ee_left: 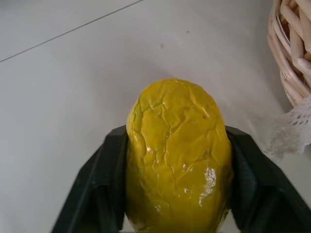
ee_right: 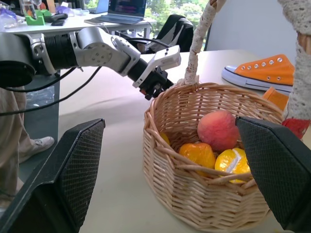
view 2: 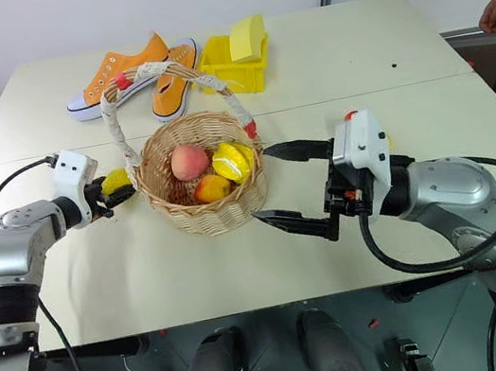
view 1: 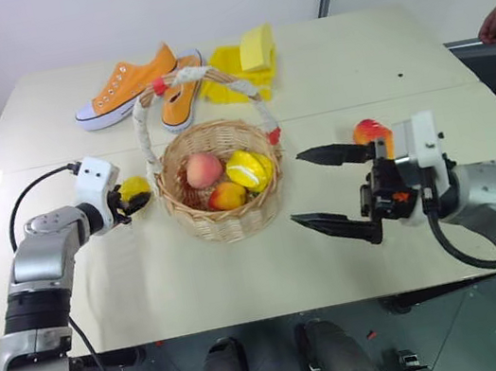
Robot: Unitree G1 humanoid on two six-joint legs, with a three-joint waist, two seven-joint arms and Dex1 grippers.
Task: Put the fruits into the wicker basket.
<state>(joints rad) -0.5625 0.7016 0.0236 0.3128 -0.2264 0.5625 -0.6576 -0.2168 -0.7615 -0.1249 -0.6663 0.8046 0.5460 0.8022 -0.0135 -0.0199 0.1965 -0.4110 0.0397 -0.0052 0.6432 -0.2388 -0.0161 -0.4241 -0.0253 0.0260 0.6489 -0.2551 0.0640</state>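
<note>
Our left gripper point(view 1: 136, 201) clenched a yellow lemon point(ee_left: 177, 155) just beside the wicker basket point(view 1: 225, 220) — three fruits lay inside. Our right gripper point(view 1: 325, 188) gaped empty at the basket's other side, a mango point(view 1: 371, 132) behind it.

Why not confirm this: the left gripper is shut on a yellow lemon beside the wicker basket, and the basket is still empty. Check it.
Wrong on the basket. The left gripper is shut on the lemon beside the wicker basket, but the basket already holds fruits, among them a pink peach, as the right wrist view shows.
</note>
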